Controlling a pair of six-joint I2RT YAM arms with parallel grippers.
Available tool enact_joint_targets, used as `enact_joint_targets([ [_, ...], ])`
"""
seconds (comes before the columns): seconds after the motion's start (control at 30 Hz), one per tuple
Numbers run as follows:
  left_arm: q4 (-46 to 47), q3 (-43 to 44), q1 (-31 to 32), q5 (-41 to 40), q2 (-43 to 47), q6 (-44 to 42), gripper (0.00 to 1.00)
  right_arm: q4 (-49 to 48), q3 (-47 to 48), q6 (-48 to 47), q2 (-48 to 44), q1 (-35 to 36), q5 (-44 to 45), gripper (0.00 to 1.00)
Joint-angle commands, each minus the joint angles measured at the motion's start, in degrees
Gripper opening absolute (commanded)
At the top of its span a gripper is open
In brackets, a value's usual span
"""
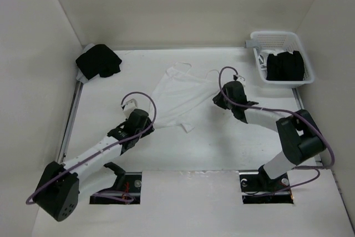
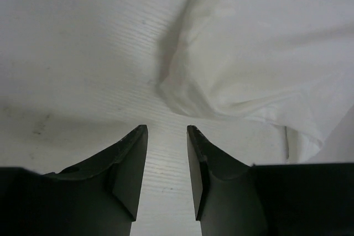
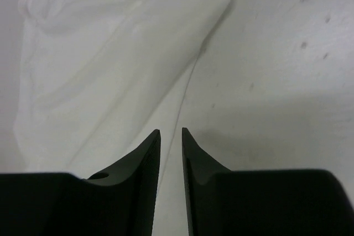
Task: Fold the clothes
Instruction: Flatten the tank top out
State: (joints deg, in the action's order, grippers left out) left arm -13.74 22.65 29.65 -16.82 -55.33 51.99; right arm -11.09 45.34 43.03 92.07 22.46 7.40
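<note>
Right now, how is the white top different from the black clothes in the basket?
The white top is pale; the black clothes are dark. The white top lies spread out on the table; the black clothes sit bunched inside the basket. Both are soft cloth.

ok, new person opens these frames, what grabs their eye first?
The white camisole lying loosely spread mid-table, with the left gripper and right gripper low at its opposite edges, both open and empty. Then the black garment heap in the far-left corner and the white basket of black clothes far right.
</note>
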Motion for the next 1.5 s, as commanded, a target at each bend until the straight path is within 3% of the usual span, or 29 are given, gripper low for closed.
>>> enact_joint_targets([
  [0.0, 5.6, 6.5, 4.9, -12.6, -3.3, -4.7, 0.34, -4.5, -4.1, 1.2, -5.1, 3.1, 1.9, 0.21],
  [0.1, 11.0, 13.4, 4.6, -18.8, -11.4, -10.8, 0.42, -5.9, -4.8, 1.7, -3.7, 2.5, 1.2, 0.23],
  [0.2, 17.4, 24.3, 2.2, -13.8, -23.7, -17.5, 0.48, -5.6, -0.9, 1.1, -0.7, -0.9, -0.7, 0.41],
  [0.33, 18.0, 43.0, -2.3, -4.8, -42.4, -23.7, 0.49, -5.3, 4.1, 1.0, 5.2, -5.4, -3.3, 0.45],
  [0.57, 11.2, 62.1, -5.0, 5.5, -60.8, -26.0, 0.3, -6.1, 6.9, 1.4, 8.9, -6.1, -5.4, 0.43],
  [0.9, 10.7, 69.4, -2.7, 4.9, -68.1, -32.2, 0.33, -7.9, 7.8, 1.9, 10.8, -6.3, -7.3, 0.43],
  [1.23, 9.3, 74.0, -3.7, 1.6, -72.5, -32.7, 0.34, -7.8, 8.6, 2.2, 11.8, -6.8, -7.8, 0.45],
  [1.47, 9.1, 76.0, -3.8, 4.0, -74.4, -33.1, 0.31, -7.7, 9.4, 2.3, 12.2, -6.7, -7.9, 0.45],
])
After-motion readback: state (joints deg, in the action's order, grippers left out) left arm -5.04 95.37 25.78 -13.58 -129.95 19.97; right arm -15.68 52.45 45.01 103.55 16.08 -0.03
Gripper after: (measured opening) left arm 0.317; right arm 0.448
